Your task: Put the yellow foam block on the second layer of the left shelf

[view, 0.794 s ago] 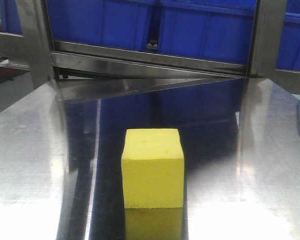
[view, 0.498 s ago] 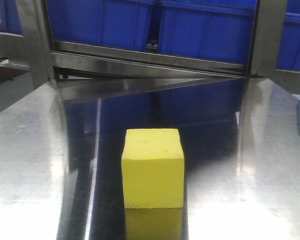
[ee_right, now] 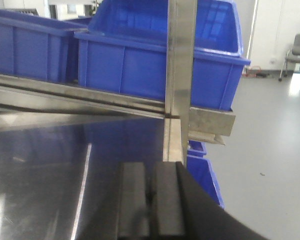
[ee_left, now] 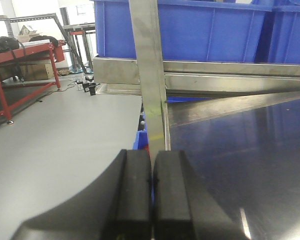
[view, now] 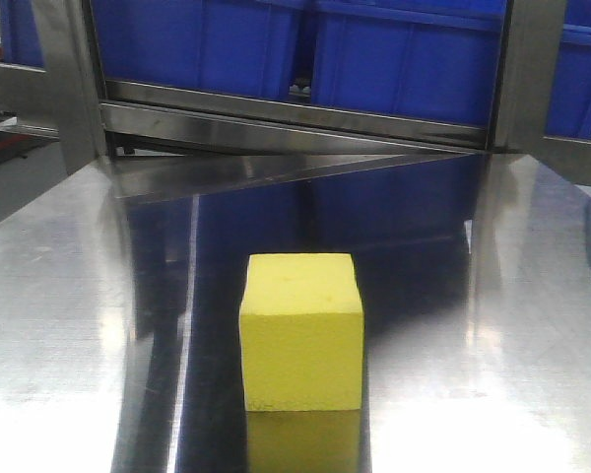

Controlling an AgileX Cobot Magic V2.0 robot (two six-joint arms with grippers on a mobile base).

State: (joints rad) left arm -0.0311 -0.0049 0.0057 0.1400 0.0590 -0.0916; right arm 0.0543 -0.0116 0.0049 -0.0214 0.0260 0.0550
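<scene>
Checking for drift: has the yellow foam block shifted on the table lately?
No. The yellow foam block keeps its spot below the steel shelf rail.

Matte, pitted yellow foam block [view: 301,335] on glossy, reflective steel table [view: 59,325].

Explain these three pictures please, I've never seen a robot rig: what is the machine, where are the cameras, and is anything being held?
This is a two-armed robot on a mobile base. One picture comes from a camera facing forward: a yellow block sits on a shiny steel table, with blue bins on a steel shelf behind it. The other two come from cameras on the wrists, each looking along that arm's black jaws. The left jaws and the right jaws are both pressed shut and hold nothing. Neither wrist view shows the block; each shows an upright steel post and bins.
</scene>
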